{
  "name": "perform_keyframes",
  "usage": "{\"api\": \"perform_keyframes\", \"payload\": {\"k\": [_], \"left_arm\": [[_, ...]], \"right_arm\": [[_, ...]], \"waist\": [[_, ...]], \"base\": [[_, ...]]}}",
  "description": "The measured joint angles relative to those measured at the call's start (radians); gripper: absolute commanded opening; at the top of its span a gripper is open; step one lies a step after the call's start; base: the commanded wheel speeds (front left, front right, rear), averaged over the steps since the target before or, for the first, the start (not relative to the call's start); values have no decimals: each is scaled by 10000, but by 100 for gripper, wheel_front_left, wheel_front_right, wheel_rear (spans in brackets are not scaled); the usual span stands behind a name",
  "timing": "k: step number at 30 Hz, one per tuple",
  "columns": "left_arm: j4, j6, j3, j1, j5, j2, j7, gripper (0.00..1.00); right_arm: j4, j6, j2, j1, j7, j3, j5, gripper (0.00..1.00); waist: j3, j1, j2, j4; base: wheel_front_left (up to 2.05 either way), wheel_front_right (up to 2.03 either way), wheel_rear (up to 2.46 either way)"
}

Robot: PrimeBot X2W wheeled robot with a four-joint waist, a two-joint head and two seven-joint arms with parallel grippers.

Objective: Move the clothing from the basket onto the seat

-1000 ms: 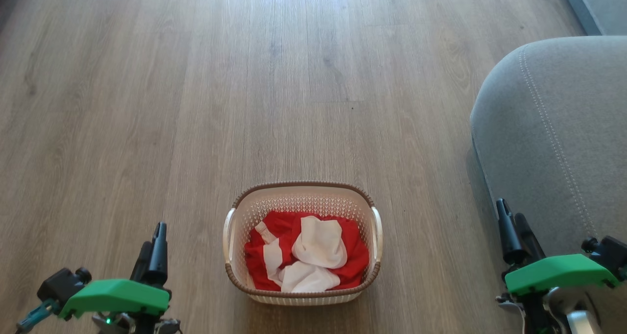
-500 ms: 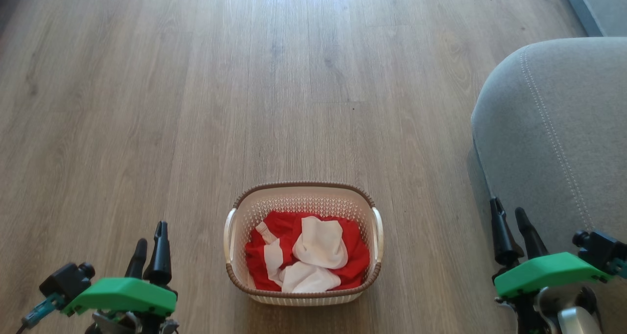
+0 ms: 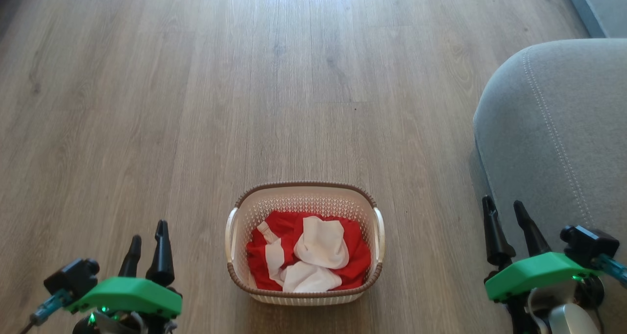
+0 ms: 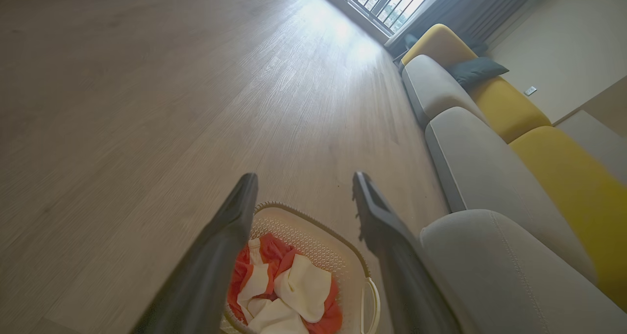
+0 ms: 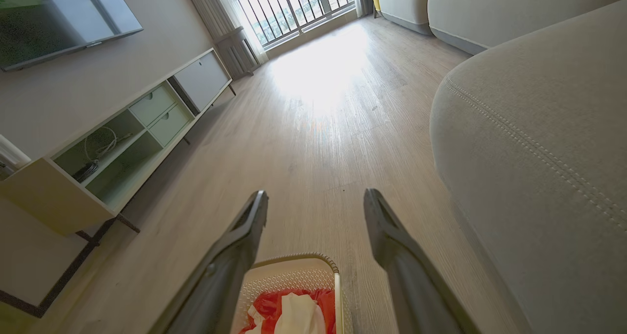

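Ok, clothing sat bunched in basket, seat off to the right. Looked soft, light, floppy; prob best pinched at raised white fold mid-pile. Left gripper, right gripper both open, empty.

Left gripper, right gripper: fingers still apart.

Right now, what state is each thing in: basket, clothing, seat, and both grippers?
basket, upright on the floor, not yet emptied
clothing, crumpled inside the basket, not gripped
seat, no clothing on the part in view
left gripper, fingers open, holding nothing, left of the basket
right gripper, fingers open, holding nothing, beside the seat
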Motion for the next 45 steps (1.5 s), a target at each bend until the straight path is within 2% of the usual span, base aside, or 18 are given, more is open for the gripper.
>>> {"api": "perform_keyframes", "payload": {"k": [29, 45], "left_arm": [[-286, 186, -134, 155, 3346, 10, -823, 100], [-374, 284, -121, 371, 5198, 21, -1243, 100]], "right_arm": [[-21, 0, -6, 0, -786, 98, -3791, 100], [961, 0, -8, 5, -1231, 100, -5085, 100]], "waist": [[87, 0, 0, 63], [78, 0, 0, 63]], "base": [[0, 0, 0], [0, 0, 0]]}}
